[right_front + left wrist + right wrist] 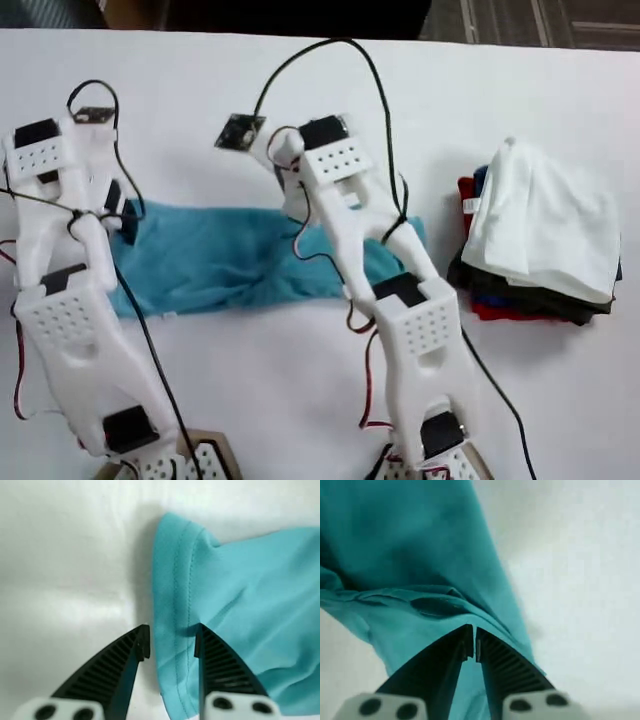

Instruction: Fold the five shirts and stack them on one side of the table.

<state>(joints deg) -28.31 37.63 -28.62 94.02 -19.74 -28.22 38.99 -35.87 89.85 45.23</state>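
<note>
A teal shirt (pixel 220 260) lies folded into a long strip across the middle of the white table (pixel 180 90). My left gripper (pixel 171 641) is open, low over the strip's left end (pixel 125 215); one finger is over the hem (pixel 175 595) and the other over bare table. My right gripper (pixel 471 642) is shut, its tips holding nothing, just above the teal shirt (pixel 420 555) near the strip's middle. At the right side sits a stack of folded shirts (pixel 520 290) with a white one (pixel 545 215) on top.
Black cables (pixel 380 110) loop over the right arm and across the table's far half. The table's far edge (pixel 300 33) runs along the top of the high view. Bare table lies in front of the teal strip and between it and the stack.
</note>
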